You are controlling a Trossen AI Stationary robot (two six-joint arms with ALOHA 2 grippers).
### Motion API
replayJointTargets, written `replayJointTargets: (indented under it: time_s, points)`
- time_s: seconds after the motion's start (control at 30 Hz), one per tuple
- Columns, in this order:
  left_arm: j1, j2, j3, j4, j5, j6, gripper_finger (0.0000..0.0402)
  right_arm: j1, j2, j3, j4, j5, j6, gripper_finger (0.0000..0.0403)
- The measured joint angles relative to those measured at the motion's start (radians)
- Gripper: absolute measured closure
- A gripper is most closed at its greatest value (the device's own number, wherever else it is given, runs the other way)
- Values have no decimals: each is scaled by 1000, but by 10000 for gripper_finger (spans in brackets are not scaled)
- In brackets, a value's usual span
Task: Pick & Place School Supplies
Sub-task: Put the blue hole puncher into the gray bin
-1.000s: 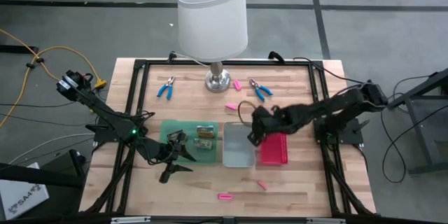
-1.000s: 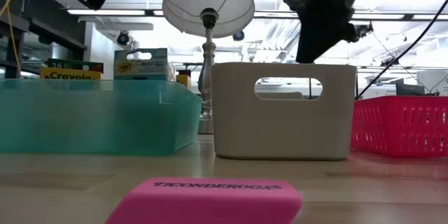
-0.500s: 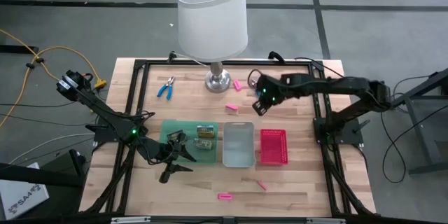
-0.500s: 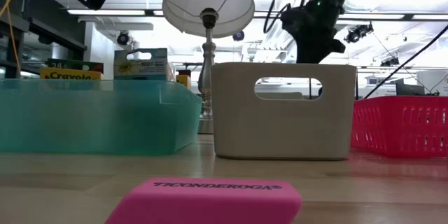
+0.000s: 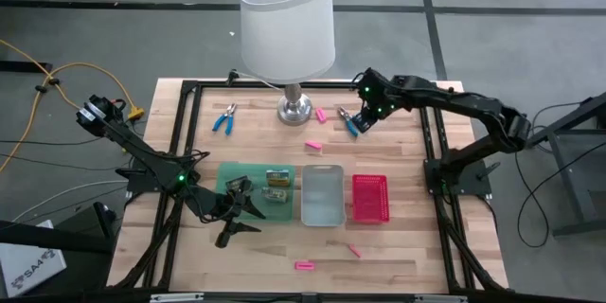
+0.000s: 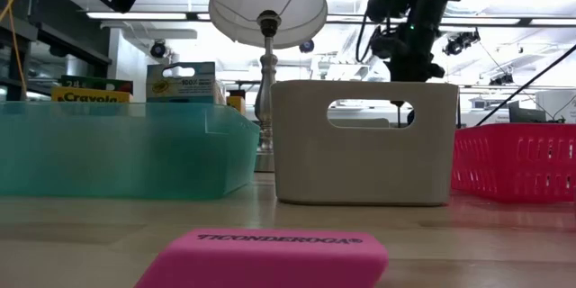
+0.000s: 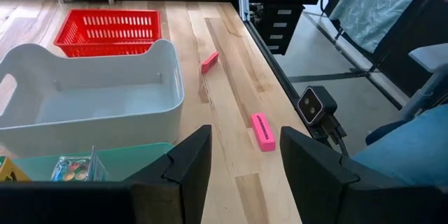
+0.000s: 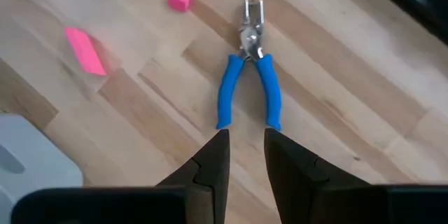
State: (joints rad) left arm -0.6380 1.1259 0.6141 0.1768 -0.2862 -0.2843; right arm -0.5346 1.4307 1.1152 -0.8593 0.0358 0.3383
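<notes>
Right hand (image 8: 244, 155) hovers over blue-handled pliers (image 8: 248, 70) lying on the table (image 8: 350, 77) near the lamp (image 5: 287, 28), fingers parted, empty. Left hand (image 7: 241, 157) waits at the green tray (image 5: 237, 175) (released, holding nothing).

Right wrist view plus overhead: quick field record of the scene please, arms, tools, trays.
right gripper: open, empty, above the blue-handled pliers near the lamp
left gripper: open, empty, waiting over the green tray
second pliers: on the table, lamp's other side
green tray contents: crayon packs
grey tray: empty
pink tray: nothing seen inside
pink erasers: four loose on the table, e.g.
</notes>
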Motion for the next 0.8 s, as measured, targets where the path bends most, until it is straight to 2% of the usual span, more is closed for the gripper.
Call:
replayJointTargets:
  time_s: [0.2,0.43,0.8]
  points:
    - [0,0,0,0,3,-2,236,-5,6,0,3,-2,-54,321]
    - [0,0,0,2,3,-4,236,-24,83,0,-23,-6,-40,319]
    - [0,0,0,8,3,-4,236,-49,202,0,-11,-12,-97,254]
